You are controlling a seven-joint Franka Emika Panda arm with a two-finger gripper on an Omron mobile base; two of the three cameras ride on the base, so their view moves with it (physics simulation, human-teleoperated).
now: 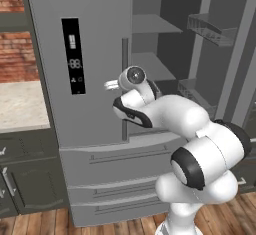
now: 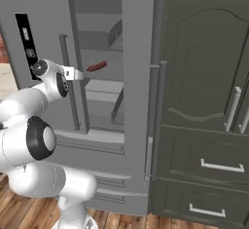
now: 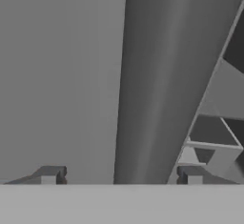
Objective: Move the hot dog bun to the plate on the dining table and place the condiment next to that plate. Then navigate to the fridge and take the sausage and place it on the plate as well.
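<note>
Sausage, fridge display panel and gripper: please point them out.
sausage (image 2: 96, 66), right base view, middle of the link.
display panel (image 1: 73, 55), left base view, its black face.
gripper (image 3: 120, 175), hand view, between the fingertips.

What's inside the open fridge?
On a shelf inside the fridge lies one sausage. Other visible shelves look bare. The closed left door hides that side, and the drawers below are shut.

We see a grey steel fridge (image 1: 85, 79) with a black display panel (image 1: 73, 55), a reddish-brown sausage (image 2: 96, 66) on its pale grey shelf (image 2: 99, 85), dark grey cabinets (image 2: 209, 101), red brick wall (image 1: 17, 54) and brown wood-plank floor (image 1: 35, 224).
</note>
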